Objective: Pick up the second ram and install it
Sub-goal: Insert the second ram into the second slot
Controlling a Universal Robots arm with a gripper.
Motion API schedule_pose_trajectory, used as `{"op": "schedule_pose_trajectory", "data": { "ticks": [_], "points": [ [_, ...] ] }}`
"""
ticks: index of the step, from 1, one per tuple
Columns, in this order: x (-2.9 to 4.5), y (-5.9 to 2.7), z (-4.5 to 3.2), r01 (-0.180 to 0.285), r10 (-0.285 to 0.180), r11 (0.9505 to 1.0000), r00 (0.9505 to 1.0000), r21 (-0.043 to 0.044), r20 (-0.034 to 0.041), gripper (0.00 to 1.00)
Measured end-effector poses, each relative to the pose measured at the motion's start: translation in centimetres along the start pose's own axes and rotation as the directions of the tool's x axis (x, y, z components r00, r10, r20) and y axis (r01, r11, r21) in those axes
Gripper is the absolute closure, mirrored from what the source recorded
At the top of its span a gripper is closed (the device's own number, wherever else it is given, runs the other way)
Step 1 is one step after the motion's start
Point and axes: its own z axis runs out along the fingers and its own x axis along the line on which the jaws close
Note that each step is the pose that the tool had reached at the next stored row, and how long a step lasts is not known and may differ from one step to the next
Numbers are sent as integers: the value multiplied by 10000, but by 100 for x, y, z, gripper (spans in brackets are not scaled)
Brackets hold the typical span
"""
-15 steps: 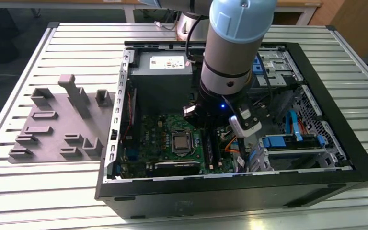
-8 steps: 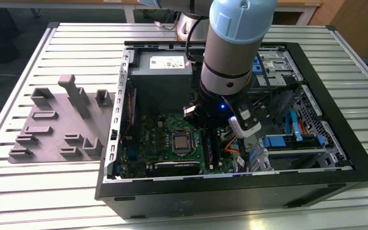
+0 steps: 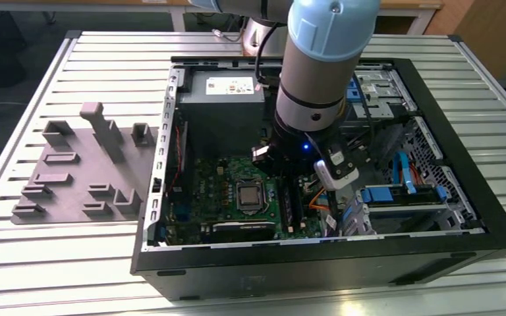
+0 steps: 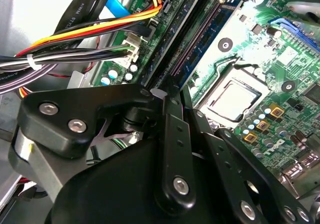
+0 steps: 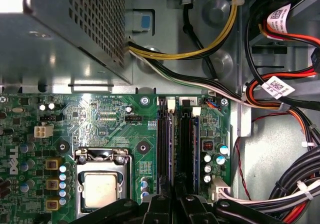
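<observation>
My gripper [image 3: 290, 178] is down inside the open computer case, over the motherboard's long black slots. In the first wrist view its fingertips [image 5: 175, 202] stand close together in line with the slot nearest the processor. The second ram [image 5: 171, 154], a thin dark stick seen edge-on, stands along that slot and runs straight out from between the fingers. In the second wrist view the gripper [image 4: 167, 91] pinches the near end of the same stick [image 4: 207, 41]. Another stick [image 5: 195, 149] stands in the neighbouring slot.
The processor [image 5: 102, 189] lies beside the slots. Bundled cables [image 5: 280, 94] hang close on the other side. The power supply [image 3: 226, 92] sits at the case's far end. A gray holder [image 3: 77, 171] lies on the table at the exterior view's left, outside the case wall [image 3: 323, 257].
</observation>
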Motion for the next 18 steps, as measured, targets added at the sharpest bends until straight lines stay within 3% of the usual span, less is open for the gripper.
{"op": "schedule_pose_trajectory", "data": {
  "ticks": [6, 7, 18],
  "points": [
    [0, 1, 2, 0, 0, 10000, 10000, -3, 0, 85],
    [0, 0, 2, 0, 0, 10000, 10000, -1, 0, 79],
    [0, 1, -59, 0, 0, 10000, 10000, -2, 1, 79]
  ]
}}
